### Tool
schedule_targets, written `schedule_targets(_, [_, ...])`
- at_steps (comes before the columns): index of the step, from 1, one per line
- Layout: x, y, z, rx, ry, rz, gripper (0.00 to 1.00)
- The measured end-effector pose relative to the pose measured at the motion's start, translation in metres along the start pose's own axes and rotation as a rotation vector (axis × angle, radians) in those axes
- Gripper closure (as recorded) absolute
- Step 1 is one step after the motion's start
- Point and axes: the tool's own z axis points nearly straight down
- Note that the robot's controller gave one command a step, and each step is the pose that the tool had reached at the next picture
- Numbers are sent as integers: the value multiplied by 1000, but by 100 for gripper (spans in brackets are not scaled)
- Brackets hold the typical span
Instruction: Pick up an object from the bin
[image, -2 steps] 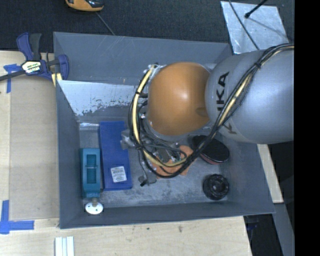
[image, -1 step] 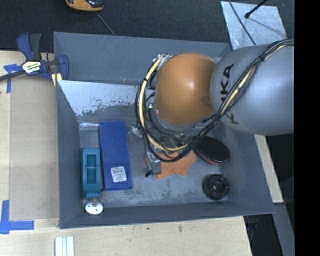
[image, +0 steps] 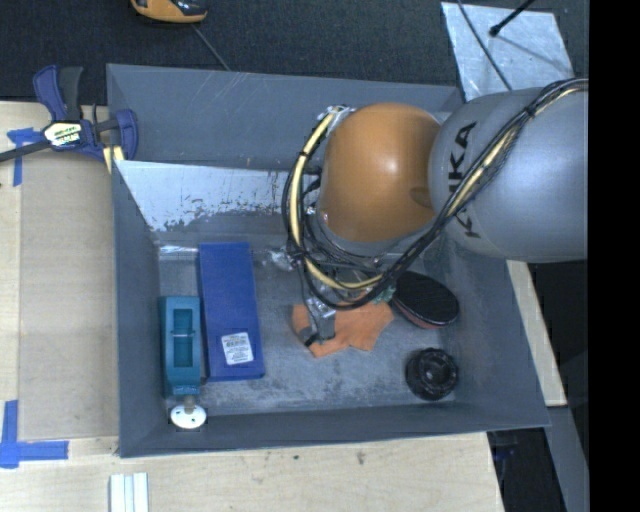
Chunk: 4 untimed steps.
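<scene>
So the gripper is seen low in the middle of the bin, right on the left edge of a crumpled orange piece that looks like cloth or foam. Whether it's wide, narrow or clamped on anything can't be told, since the orange wrist cover and cables sit over it. Just right of the orange piece a flat black oval thing with a reddish rim is found, and a black round cap lies nearer. Over on the left, a blue box with a white label is laid beside a teal tool, with a small white round thing at the near-left corner.
</scene>
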Motion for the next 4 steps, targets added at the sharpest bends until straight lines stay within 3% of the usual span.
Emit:
schedule_targets(2, [29, -35, 36, 0, -1, -87, 0])
schedule_targets(3, [24, -68, 74, 0, -1, -202, 0])
schedule_targets(4, [16, -66, 99, -2, 2, -170, 100])
